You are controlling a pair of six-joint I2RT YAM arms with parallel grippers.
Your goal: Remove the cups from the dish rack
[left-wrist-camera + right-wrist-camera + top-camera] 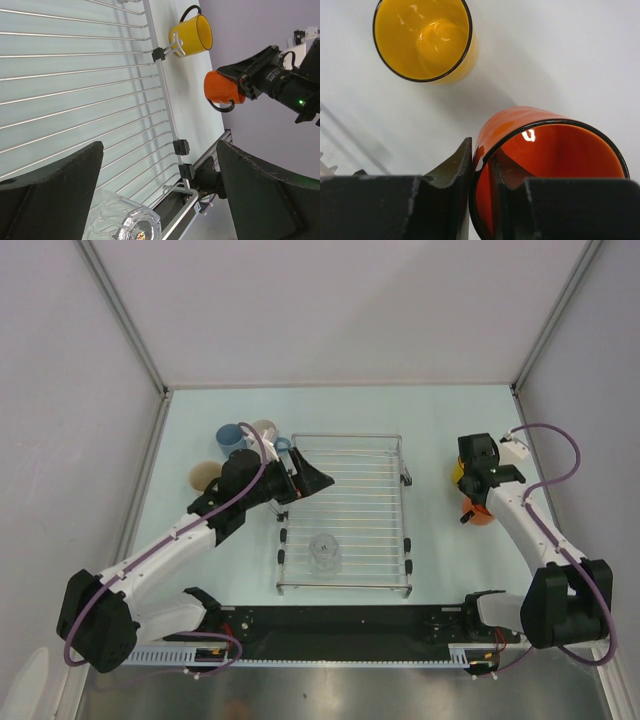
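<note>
The right gripper [481,160] is pinching the orange mug [555,150] by its rim, one finger inside, likely to park it beside the yellow cup [422,37], while the left gripper [160,150] is hanging wide open over the dish rack [350,502], probably lining up on the clear glass [125,220] sitting there

Your dish rack [345,502] is thin, bright metal wire, smooth and shiny. The small feet [181,146] on its edge look like matt black plastic. On the dish rack, the clear glass [324,552] is transparent, ribbed and glinting. Right of the dish rack, the yellow cup [422,37] and the orange mug [512,125] look glossy like enamel, each with 1 thin black rim. The fingers [440,200] of the right gripper [482,162] are matt black and faintly grainy. The table [560,60] beside the dish rack looks smooth and pale, with a soft sheen.
</note>
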